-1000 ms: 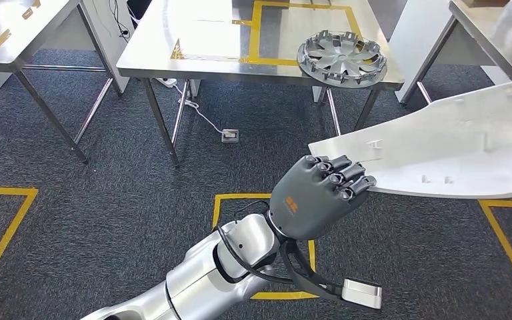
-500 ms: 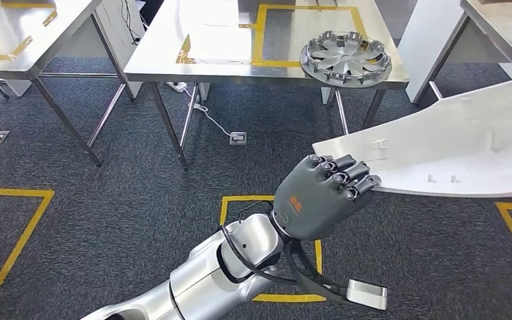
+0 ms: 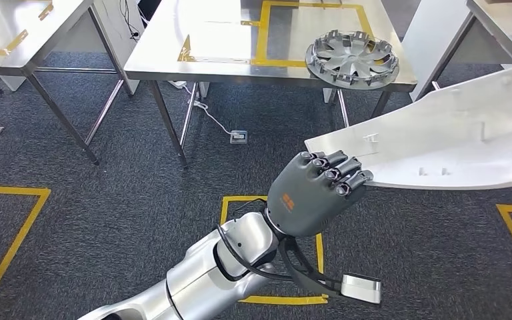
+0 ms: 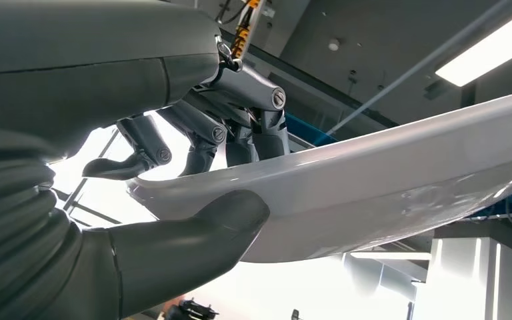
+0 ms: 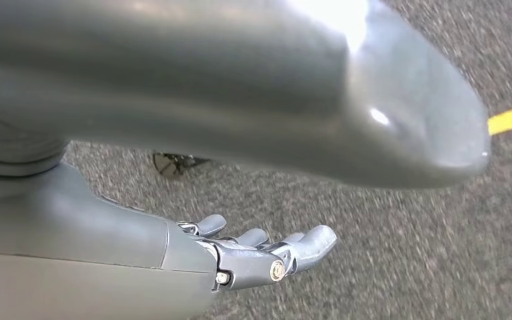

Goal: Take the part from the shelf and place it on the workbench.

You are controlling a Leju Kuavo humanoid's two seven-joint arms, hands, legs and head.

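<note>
Dark grey carpet [image 3: 107, 200] underfoot, yellow tape squares [image 3: 13, 227] marked at nine and six o'clock. Steel tables [image 3: 227, 53] stand at twelve and eleven, legs gleaming, a floor socket [image 3: 239, 137] beneath with a white cable [image 3: 207, 117] trailing. Overhead, a strip light [image 4: 487, 47] glows.

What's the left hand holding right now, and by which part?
The left hand grips the long white part at its narrow end, thumb beneath, fingers over the top.

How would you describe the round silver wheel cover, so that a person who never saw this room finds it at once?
Look at the steel workbench marked with yellow tape lines. On its near right corner lies a round silver wheel cover with curved spokes. It is the only round thing there; the long white panel held by the left hand is flat and curved.
</note>
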